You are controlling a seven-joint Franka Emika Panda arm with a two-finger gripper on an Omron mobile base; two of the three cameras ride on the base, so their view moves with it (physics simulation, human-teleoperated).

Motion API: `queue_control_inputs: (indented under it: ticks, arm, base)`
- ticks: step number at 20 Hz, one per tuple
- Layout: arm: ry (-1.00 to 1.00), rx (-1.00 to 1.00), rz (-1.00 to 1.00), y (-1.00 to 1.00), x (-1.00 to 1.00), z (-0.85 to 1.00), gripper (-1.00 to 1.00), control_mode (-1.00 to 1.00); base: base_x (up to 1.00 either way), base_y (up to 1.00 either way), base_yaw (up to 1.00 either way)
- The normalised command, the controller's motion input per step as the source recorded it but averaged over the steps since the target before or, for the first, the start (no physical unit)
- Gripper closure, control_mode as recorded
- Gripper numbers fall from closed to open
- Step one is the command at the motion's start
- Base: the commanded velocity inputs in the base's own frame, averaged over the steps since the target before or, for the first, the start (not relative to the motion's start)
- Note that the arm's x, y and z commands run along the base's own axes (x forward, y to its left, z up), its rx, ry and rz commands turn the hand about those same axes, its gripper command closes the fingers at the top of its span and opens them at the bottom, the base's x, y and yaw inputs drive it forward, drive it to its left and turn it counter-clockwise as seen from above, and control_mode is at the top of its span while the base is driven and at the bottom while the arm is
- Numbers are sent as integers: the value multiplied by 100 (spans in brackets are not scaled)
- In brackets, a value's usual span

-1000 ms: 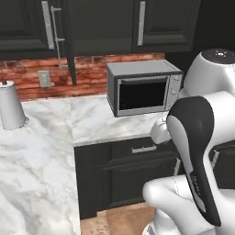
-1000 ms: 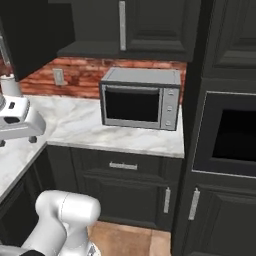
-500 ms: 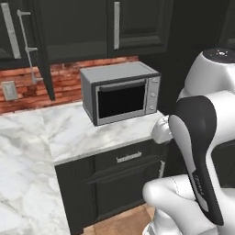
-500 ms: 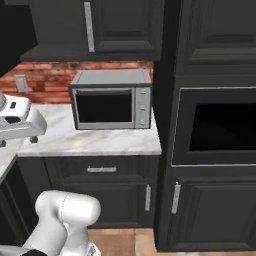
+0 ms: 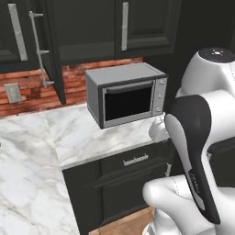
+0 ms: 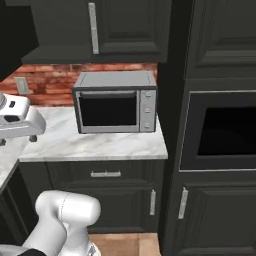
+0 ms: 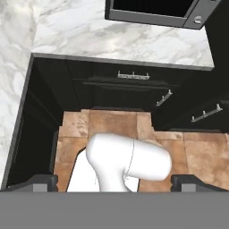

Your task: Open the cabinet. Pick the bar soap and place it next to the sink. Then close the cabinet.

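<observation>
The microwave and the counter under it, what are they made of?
The microwave looks like brushed grey metal with a dark glass door. The counter looks like polished white marble, going by its grey veins. The wall behind looks like red brick.

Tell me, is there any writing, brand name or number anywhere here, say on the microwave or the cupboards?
No text can be read in these pictures.
Microwave: its control panel carries round knobs, no legible label or digits.
Wall oven: plain dark glass, no marking.
Wall cabinet and drawers: bare handles, no sign.
Wall outlet: blank plate.
</observation>
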Motion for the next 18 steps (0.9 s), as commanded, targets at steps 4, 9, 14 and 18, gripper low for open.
queue_control_inputs:
  ticks: [4,9,14,18]
  arm:
    - [0,0,0,0,0,0,-100,100]
    - [0,0,0,0,0,0,-100,100]
    - [0,0,0,0,0,0,-100,100]
    - [0,0,0,0,0,0,-100,100]
  base:
    - [8,35,28]
    - [53,2,17]
    - [100,-18,2]
    - [11,-15,0]
